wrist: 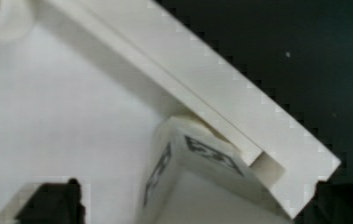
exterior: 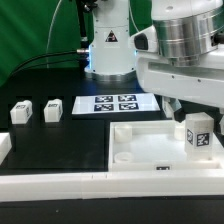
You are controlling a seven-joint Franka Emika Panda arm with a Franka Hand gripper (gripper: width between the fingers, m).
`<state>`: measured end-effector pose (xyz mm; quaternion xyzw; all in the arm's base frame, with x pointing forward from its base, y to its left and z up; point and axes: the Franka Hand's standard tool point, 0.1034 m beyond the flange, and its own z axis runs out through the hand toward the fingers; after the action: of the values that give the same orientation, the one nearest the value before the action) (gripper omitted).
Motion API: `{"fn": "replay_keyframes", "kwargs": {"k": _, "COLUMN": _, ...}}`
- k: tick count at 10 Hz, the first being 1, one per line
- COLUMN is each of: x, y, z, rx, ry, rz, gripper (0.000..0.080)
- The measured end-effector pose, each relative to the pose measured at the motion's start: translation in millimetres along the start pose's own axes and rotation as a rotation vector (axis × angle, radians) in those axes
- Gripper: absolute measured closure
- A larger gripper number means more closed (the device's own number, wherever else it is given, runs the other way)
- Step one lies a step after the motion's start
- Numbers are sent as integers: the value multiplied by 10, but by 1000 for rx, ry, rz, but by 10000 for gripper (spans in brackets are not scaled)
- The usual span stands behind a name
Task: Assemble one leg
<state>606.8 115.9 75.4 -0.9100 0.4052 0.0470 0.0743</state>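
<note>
A leg, a small white post with a black-and-white tag, stands upright in the tray's corner at the exterior view's right. My gripper hangs just above it. In the wrist view the same leg sits against the tray's wall, between my two dark fingertips. The jaws stand wide apart with a gap on each side of the leg, so the gripper is open. Two more legs lie on the black table at the exterior view's left.
The marker board lies behind the tray, in front of the robot base. A long white wall runs along the table's front edge. A round socket shows in the tray's near left corner.
</note>
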Motion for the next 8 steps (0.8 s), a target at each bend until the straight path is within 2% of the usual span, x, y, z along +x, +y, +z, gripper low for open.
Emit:
{"fn": "replay_keyframes", "kwargs": {"k": 2, "x": 37, "y": -3, "z": -8, "rx": -27, "ry": 20, "rz": -291, "gripper": 150}}
{"fn": "replay_keyframes", "kwargs": {"k": 4, "x": 42, "y": -16, "z": -17, "rx": -70, "ry": 45, "rz": -586, "gripper": 150}}
{"fn": "replay_keyframes", "kwargs": {"k": 6, "x": 47, "y": -8, "z": -10, "rx": -85, "ry": 40, "rz": -823, "gripper": 150}}
{"fn": "replay_keyframes", "kwargs": {"k": 8, "x": 52, "y": -4, "z": -9, "rx": -86, "ry": 36, "rz": -911, "gripper": 150}}
